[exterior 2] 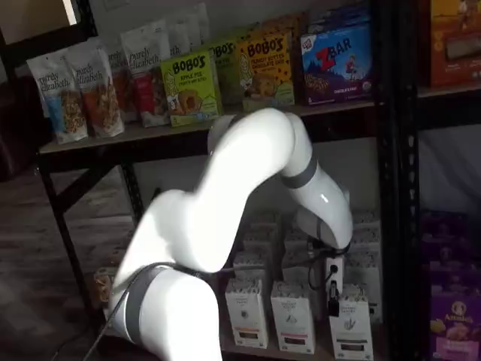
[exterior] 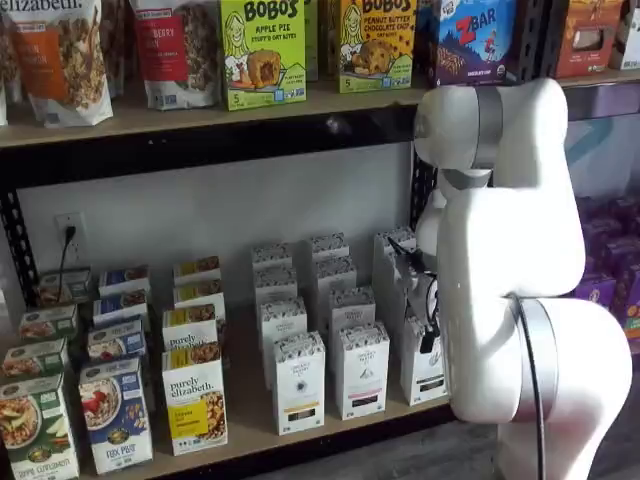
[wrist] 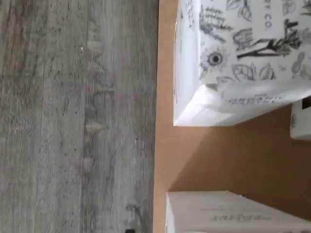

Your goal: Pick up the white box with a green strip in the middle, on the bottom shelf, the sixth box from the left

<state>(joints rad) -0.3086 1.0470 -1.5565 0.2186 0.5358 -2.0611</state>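
Observation:
The white box (exterior: 424,372) stands at the front of the rightmost column of white cartons on the bottom shelf (exterior: 250,432), partly behind my arm. It also shows in a shelf view (exterior 2: 351,325). My gripper (exterior: 417,290) is low down among the cartons of that column, close to the box, and it shows again in a shelf view (exterior 2: 331,284). Its fingers are not plainly visible. The wrist view shows a white carton with leaf drawings (wrist: 243,58), a second white carton (wrist: 233,213), and the tan shelf board (wrist: 218,155) between them.
More white cartons (exterior: 298,382) and colourful Purely Elizabeth boxes (exterior: 193,400) fill the bottom shelf to the left. The upper board holds Bobo's boxes (exterior: 262,50) and granola bags. A black rack post (exterior 2: 391,188) stands right of the arm. Grey floor (wrist: 73,116) lies beyond the shelf edge.

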